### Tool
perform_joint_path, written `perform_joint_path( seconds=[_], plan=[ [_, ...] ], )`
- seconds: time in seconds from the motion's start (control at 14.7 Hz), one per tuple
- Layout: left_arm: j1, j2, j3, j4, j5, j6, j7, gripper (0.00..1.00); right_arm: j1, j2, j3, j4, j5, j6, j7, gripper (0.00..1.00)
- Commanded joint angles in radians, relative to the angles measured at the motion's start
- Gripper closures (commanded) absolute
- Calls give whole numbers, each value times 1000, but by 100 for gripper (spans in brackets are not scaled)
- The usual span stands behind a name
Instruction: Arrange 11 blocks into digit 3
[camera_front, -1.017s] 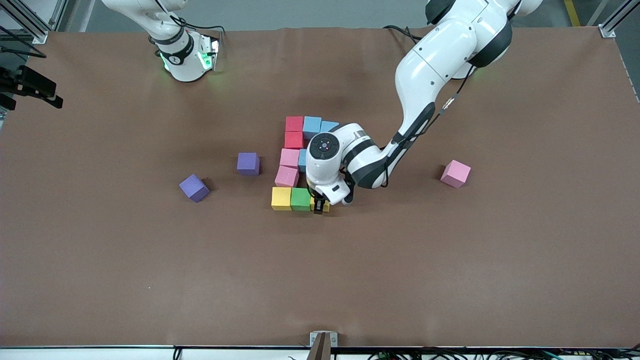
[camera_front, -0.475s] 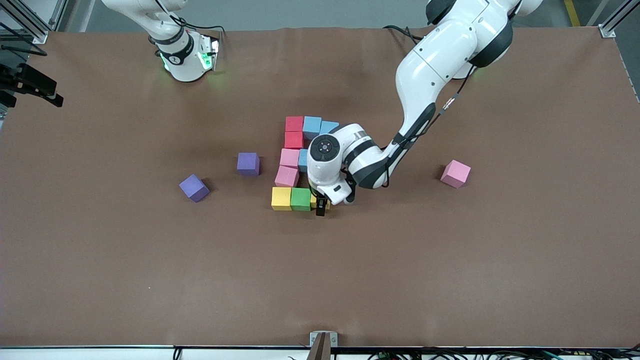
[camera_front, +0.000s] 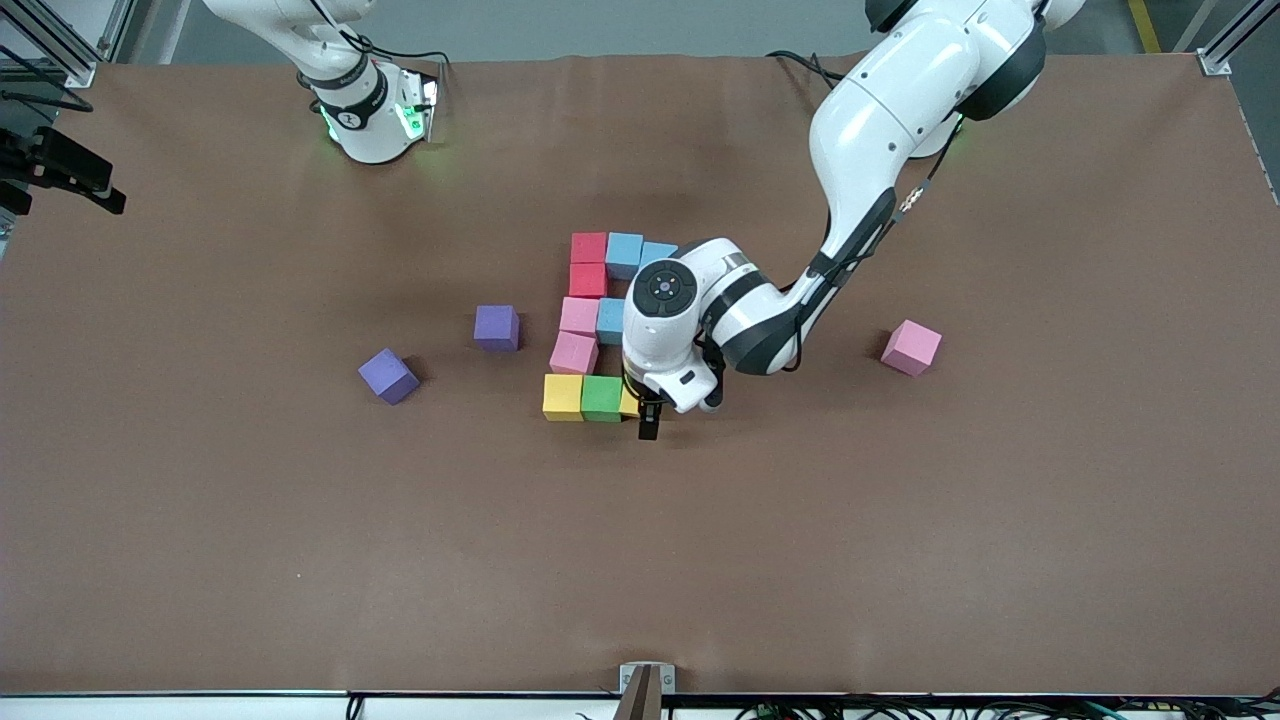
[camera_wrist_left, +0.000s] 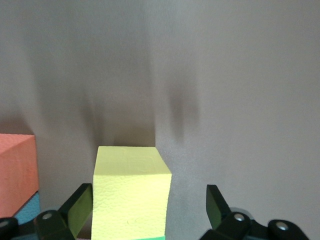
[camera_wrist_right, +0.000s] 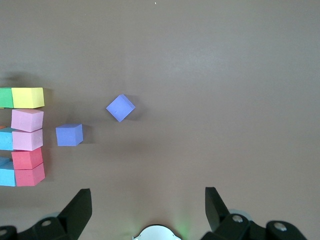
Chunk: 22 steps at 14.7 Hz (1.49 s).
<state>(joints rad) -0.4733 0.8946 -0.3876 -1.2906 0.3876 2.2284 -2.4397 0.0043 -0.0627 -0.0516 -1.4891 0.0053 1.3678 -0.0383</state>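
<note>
The blocks form a multicoloured digit 3 (camera_front: 588, 279) at mid-table: red (camera_front: 589, 247) and light blue (camera_front: 624, 252) in the row farthest from the front camera, pink (camera_front: 579, 316) in the middle, yellow (camera_front: 563, 396) and green (camera_front: 601, 397) nearest. My left gripper (camera_front: 648, 420) is open, low over the end yellow block (camera_wrist_left: 131, 190), which stands on the table between the spread fingers (camera_wrist_left: 80, 202) beside the green one. An orange block (camera_wrist_left: 17, 170) shows beside it; the left arm hides it in the front view. My right gripper (camera_wrist_right: 148, 205) waits open by its base (camera_front: 372, 120).
Two purple cubes (camera_front: 497, 327) (camera_front: 388, 376) lie toward the right arm's end of the figure. A lilac-pink cube (camera_front: 911, 347) sits alone toward the left arm's end. Bare brown table (camera_front: 640, 560) stretches toward the front camera.
My left gripper has opened and let go of the yellow block, which stays beside the green one. The left hand has shifted slightly toward its own end of the table. The right arm is still.
</note>
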Motion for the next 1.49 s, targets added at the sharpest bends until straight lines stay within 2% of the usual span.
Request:
perform_joint_path(
  seconds=[0.0,0.27,0.47,0.68,1.02,1.22,1.42],
  plan=[
    [28,-65,-17,-26,-19,-62,-2,0,-1,-28,-2,-26,7,10,-8,0],
    [88,-158,-36,-49,-22,-128,69,0,-1,-26,-2,-26,4,10,-8,0],
    [212,-212,-124,-52,-44,-186,244,0,0,-26,-1,-26,-2,10,-8,0],
    [327,-273,-166,-87,-44,-252,521,0,0,-26,-1,-26,-4,8,-8,0],
    [519,-394,-189,-268,-44,-251,1251,0,2,-26,0,-26,-4,10,-8,0],
    [639,-440,-201,-320,-44,-243,1464,0,0,-26,-1,-28,-5,10,-12,0],
    [816,-444,-281,-325,-44,-248,1757,0,0,-26,-1,-26,-8,13,-20,0]
  ],
)
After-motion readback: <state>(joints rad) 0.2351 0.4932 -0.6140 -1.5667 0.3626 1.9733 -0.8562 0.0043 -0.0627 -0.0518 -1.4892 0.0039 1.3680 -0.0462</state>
